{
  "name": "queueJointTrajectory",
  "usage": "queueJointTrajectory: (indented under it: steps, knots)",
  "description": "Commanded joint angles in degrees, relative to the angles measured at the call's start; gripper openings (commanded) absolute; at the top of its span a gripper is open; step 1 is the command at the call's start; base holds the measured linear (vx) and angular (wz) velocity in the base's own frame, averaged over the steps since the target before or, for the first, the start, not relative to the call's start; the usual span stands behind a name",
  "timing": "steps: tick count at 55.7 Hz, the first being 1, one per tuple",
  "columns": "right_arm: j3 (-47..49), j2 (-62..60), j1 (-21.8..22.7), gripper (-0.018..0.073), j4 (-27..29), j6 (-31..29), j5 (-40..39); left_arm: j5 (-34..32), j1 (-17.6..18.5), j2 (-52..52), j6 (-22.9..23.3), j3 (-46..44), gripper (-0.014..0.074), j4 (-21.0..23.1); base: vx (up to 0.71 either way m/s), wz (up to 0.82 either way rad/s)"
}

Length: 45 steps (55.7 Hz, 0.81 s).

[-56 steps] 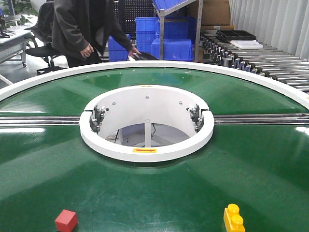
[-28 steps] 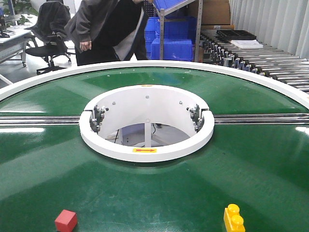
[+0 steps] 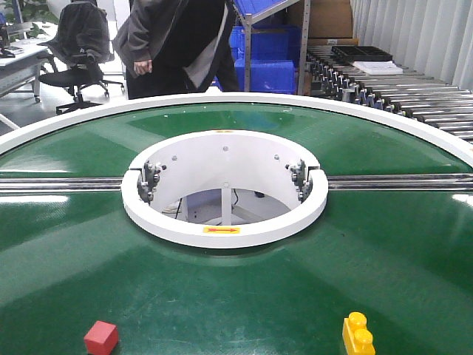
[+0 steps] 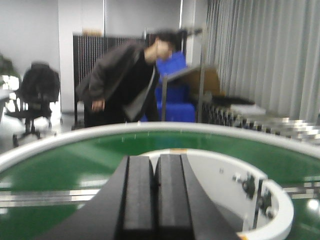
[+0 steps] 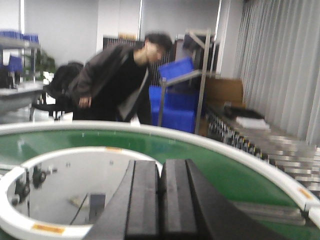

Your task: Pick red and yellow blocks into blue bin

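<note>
Nearest the front camera, the red cube (image 3: 101, 337) sits on the green desk (image 3: 236, 288) at the lower left, and the yellow brick (image 3: 358, 335) lies well apart from it at the lower right, studs up, its near end cut off by the frame edge. Neither block shows in the wrist views. The left end effector (image 4: 155, 167) has its dark pads pressed flat together with nothing between them, and the right end effector (image 5: 161, 170) is closed the same way and also empty; both fill the bottom of their views and hide the desk below them. Farther in, a white ring (image 3: 224, 235) surrounds the desk's central opening, whose inside is only partly visible, and a metal rail (image 3: 59, 185) runs out on each side. Beyond the far rim a person (image 3: 177, 37) in a dark jacket bends forward, head cut off in the front view and blurred in the wrist views. Behind stand what seem to be stacked blue crates (image 3: 270, 74), an office chair (image 3: 77, 44) and a roller conveyor (image 3: 421, 100).
</note>
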State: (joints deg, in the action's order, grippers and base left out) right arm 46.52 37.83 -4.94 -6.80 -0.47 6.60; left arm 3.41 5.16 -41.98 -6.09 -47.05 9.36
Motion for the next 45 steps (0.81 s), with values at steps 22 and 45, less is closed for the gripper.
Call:
queueJointTrajectory:
  steps: [22,45]
  knots:
    - [2.1,3.2,0.3,0.0119,-0.2,-0.5,-3.8,-5.5,0.5,-5.8,0.1,-2.2,0.009,0.0,0.0,0.0]
    - [2.1,3.2,0.3,0.0687,0.0,-0.3,-5.7,-5.4,0.5,-5.8,0.1,-2.2,0.0534,0.0,0.0,0.0]
